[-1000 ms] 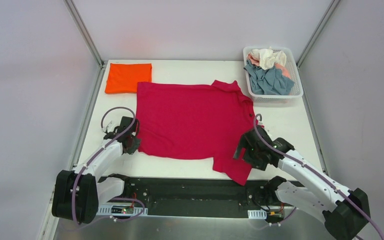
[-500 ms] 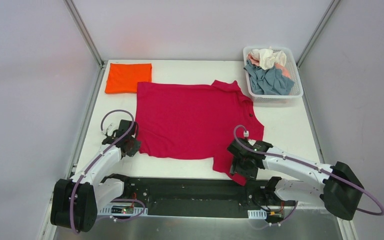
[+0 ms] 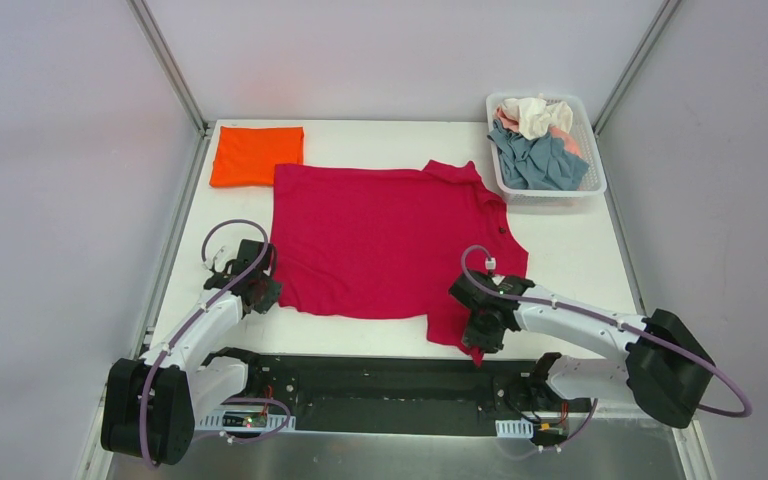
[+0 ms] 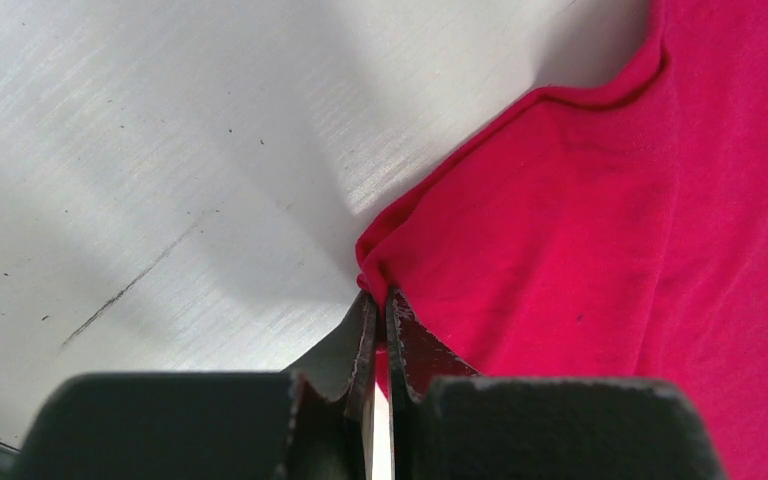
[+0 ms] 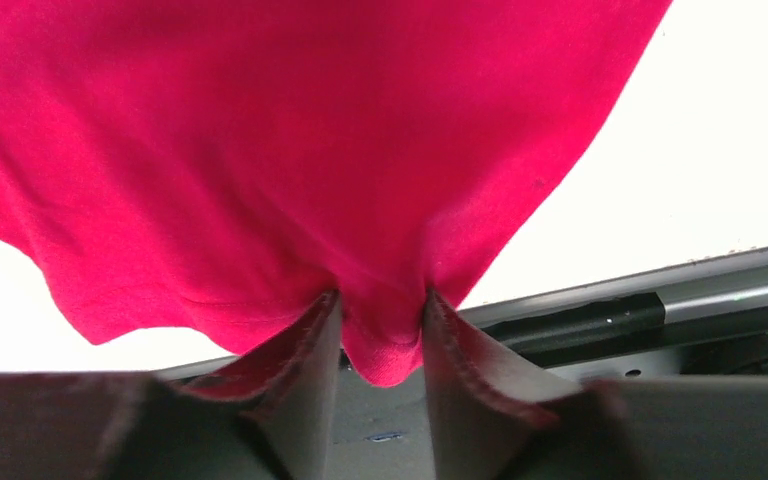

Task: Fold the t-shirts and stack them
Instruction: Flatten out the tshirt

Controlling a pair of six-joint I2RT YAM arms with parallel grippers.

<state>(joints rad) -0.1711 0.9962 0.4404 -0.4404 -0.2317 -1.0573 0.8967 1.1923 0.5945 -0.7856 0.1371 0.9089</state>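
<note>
**A:** What was the cloth like?

**B:** Soft knit, all of it. The red shirt lay spread flat across the middle of the white surface, roughly square, collar toward the far right and one short sleeve reaching over the near edge. Its near hem ran wavy rather than straight.

**A:** And the others?

**B:** One orange shirt, folded into a neat rectangle at the far left corner, just beside the red one's far left corner. Then a crumpled heap in the basket: grey-blue, cream and pale pink cloth, three colours, so I counted five in all.

**A:** The basket itself?

**B:** One, white slatted plastic, rectangular, at the far right corner.

**A:** How did the tools stand?

**B:** Two, both dark and both clenched on the red shirt. The left tool had its fingers pressed nearly together, pinching the near left corner where the hem curled into a small fold. The right tool gripped the end of the near sleeve; a rounded bunch of cloth filled the gap between its fingers and creases fanned out from it.

**A:** The surface close up?

**B:** Smooth and matte, with fine scratches and a few dark specks.
</note>
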